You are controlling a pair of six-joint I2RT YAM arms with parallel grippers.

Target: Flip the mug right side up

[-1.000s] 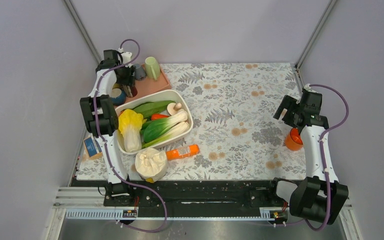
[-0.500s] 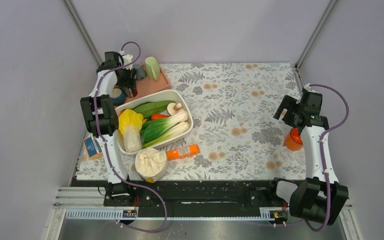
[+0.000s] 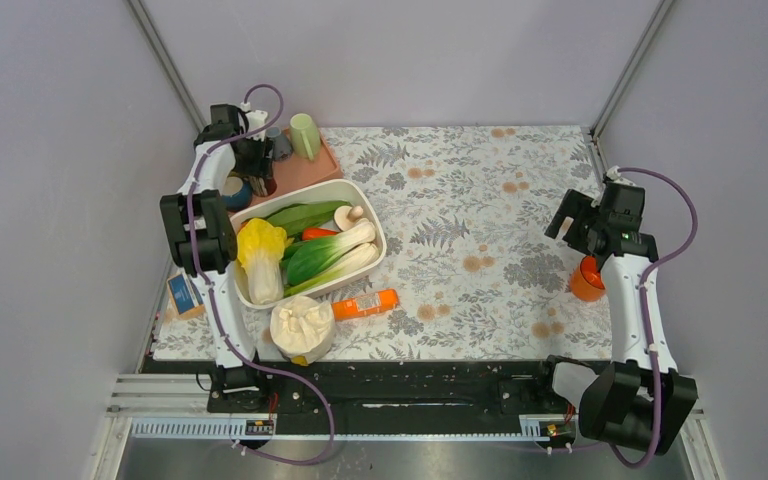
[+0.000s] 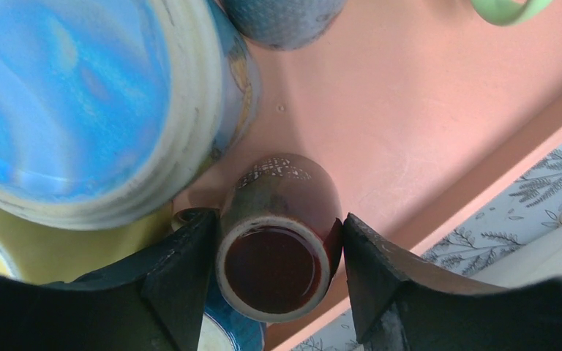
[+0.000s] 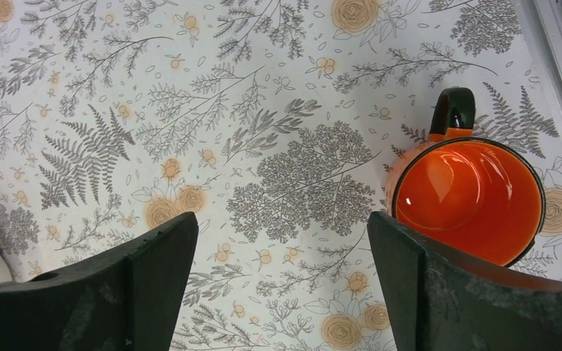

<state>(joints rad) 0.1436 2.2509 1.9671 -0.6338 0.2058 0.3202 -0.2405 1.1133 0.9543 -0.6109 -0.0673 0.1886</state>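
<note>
A small brown mug (image 4: pixel 278 212) sits on the pink tray (image 4: pixel 424 124) at the table's back left, also seen as a dark mug (image 3: pixel 263 183) from above. The end facing the wrist camera is a pale ring round a glossy dark disc, and its handle pokes out by the left finger. My left gripper (image 4: pixel 278 256) reaches down over it, with a black finger pressed against each side of the mug. My right gripper (image 5: pixel 282 263) hangs open over the flowered mat at the right, holding nothing.
A big blue bowl (image 4: pixel 80 102), a grey-blue cup (image 4: pixel 282 18) and a green cup (image 3: pixel 305 134) crowd the tray. A white basin (image 3: pixel 360 190) of vegetables lies just in front. An orange bottle (image 3: pixel 365 303) and white bag (image 3: pixel 301 328) lie nearer. An upright orange mug (image 5: pixel 468 199) stands beside the right gripper.
The left gripper has barely moved over the tray. The right arm has barely moved.
</note>
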